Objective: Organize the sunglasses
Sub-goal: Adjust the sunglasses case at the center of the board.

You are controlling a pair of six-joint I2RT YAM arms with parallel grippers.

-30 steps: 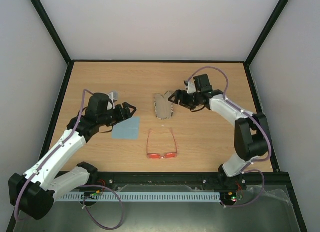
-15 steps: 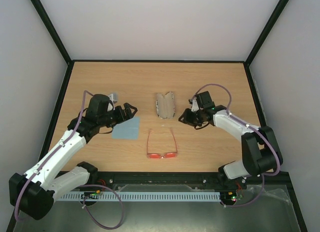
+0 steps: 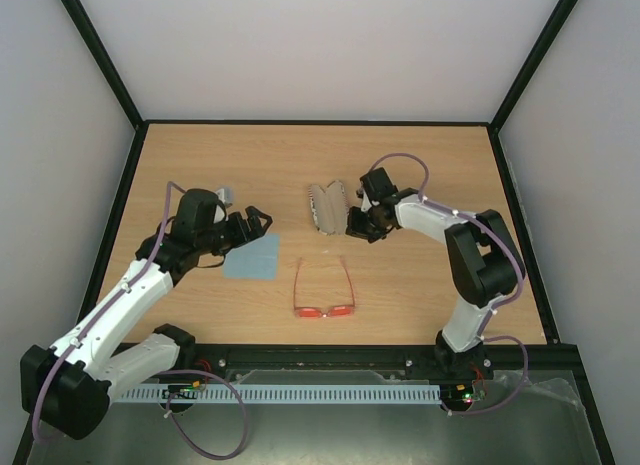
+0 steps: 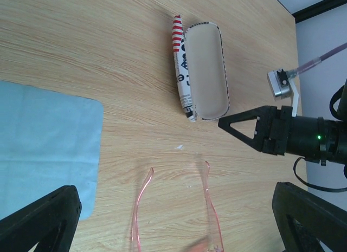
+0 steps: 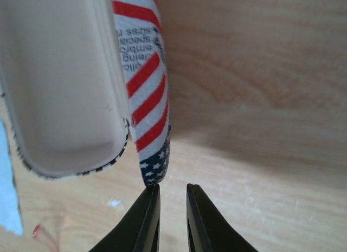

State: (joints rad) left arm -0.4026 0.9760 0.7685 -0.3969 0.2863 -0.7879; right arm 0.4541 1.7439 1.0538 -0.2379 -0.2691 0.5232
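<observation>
The sunglasses [image 3: 323, 293], with a thin red-orange frame, lie unfolded at the table's near middle; their temple arms [image 4: 142, 203] point toward the case. The flag-patterned case [image 3: 328, 208] lies open, pale lining [image 4: 206, 73] up. My right gripper [image 3: 352, 225] sits at the case's near right end, jaws nearly shut with a thin gap and nothing between them [image 5: 172, 195]. The striped lid [image 5: 143, 89] tip touches one fingertip. My left gripper [image 3: 258, 220] hovers wide open above the cloth's far edge, left of the case.
A light-blue cloth [image 3: 253, 257] lies flat left of the sunglasses, also seen in the left wrist view [image 4: 43, 138]. Black frame rails [image 3: 120, 215] border the wooden table on both sides. The right arm's tip [image 4: 227, 123] shows just right of the case.
My right gripper closed down, swung out to the right of the case, then came back to its near right end. My left gripper stayed open and stayed put.
</observation>
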